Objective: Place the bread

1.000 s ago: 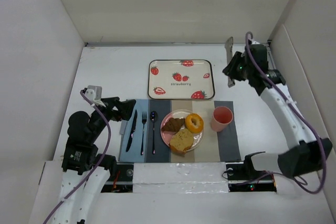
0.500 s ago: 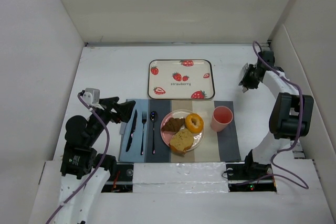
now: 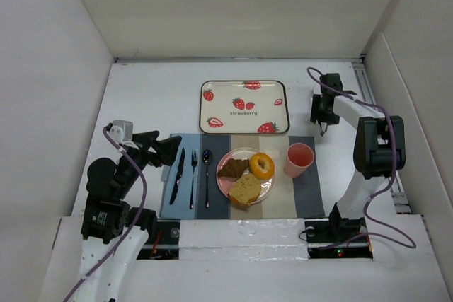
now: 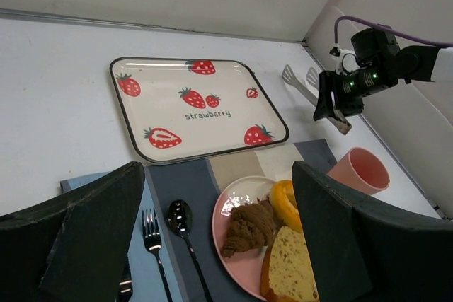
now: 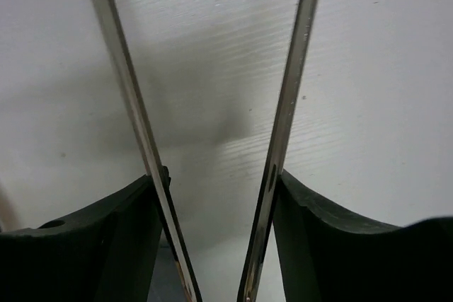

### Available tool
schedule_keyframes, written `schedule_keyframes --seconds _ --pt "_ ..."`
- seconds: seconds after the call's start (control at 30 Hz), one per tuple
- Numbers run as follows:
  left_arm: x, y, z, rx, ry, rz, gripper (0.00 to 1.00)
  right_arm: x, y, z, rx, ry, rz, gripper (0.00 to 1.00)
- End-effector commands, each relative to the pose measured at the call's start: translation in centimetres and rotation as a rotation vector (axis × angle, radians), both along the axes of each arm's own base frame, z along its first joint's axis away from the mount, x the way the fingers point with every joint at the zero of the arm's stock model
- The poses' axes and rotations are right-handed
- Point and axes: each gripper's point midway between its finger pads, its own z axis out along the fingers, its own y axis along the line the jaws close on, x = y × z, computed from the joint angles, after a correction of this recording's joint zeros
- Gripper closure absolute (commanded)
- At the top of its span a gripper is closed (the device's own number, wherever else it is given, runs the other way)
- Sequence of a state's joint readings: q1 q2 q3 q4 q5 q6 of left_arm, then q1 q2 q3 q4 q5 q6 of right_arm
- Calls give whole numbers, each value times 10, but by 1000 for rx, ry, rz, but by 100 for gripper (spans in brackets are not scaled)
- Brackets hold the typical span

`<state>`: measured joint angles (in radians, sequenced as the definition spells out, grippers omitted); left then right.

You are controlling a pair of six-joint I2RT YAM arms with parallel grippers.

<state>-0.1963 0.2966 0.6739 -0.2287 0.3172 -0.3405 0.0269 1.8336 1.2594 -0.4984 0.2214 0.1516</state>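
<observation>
On the pink plate (image 4: 241, 266) at the middle of the striped placemat (image 3: 304, 189) lies the bread: the loaf slice (image 3: 245, 190) nearest the arms, the dark wedge (image 3: 233, 168) at the left, the glazed donut (image 3: 262, 166) at the right, all three touching or nearly so; the strawberry tray (image 3: 233, 93) beyond it carries nothing, and the pink cup (image 3: 299, 159) stands just beside the plate on the right.

With every piece on the plate and the setting laid, the placing looks done, and the step in hand reads as putting the tool away; the right gripper (image 3: 320, 111) is low over the table at the far right, holding the tongs (image 4: 301, 84), whose tips reach toward the back wall. The right wrist view shows both tong arms pressed against the inner faces of the fingers and sprung wide, so the grip is on the tongs, though how firmly is hard to tell this close. The next move calls for loosing them flat on the table and lifting clear without dragging them.

The bread lies well apart from those jaws, past the cup; the left gripper (image 3: 164, 151) hovers beside the cutlery, jaws wide and holding nothing, the plate near but untouched.
</observation>
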Motion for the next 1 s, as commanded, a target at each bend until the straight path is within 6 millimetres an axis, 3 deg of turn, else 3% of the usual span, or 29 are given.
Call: schedule_keyframes --seconds 0.0,0.3,0.37,0.47,0.5,0.53,0.57,0.6,0.63,0.67,0.7,0.73,0.77,0.8,0.83,0.9,0.93,0.97 --pt "-3 0 22 -7 -71 -3 19 20 -29 26 -139 -82 -59 36" --pt "1 0 18 -10 -45 4 19 48 -33 67 -163 -195 -117 11" --pt "5 4 15 -7 -33 26 19 61 -26 109 -103 -316 -150 8" --pt "10 9 12 -6 -14 61 19 75 27 167 167 -531 -87 3" --pt "11 10 11 -4 -10 64 18 63 60 218 334 -653 -3 3" --pt "13 12 10 -4 0 76 18 50 94 242 438 -710 96 6" --pt "14 13 9 -4 3 81 17 39 117 251 520 -780 182 0" --pt "16 15 8 -5 8 91 16 1 148 298 640 -881 333 0" --pt "17 15 9 -6 11 95 15 -24 178 315 701 -928 430 0" --pt "18 16 8 -7 13 102 14 -44 191 310 718 -935 479 0" --pt "19 18 8 -5 15 114 14 -61 197 317 713 -969 493 0" --pt "19 19 9 -9 13 124 13 -96 196 344 721 -1060 528 0" --pt "20 21 9 -10 12 131 13 -121 209 351 750 -1086 576 0" --pt "20 22 10 -10 9 141 13 -130 205 335 740 -1088 542 0" --pt "19 23 14 -19 -2 148 13 -159 195 356 768 -1173 551 0" --pt "19 24 18 -29 -13 152 13 -181 189 353 801 -1183 539 0" --pt "18 25 24 -35 -30 157 13 -195 185 341 815 -1165 539 0" --pt "18 25 24 -35 -30 157 13 -201 181 346 820 -1182 541 0"
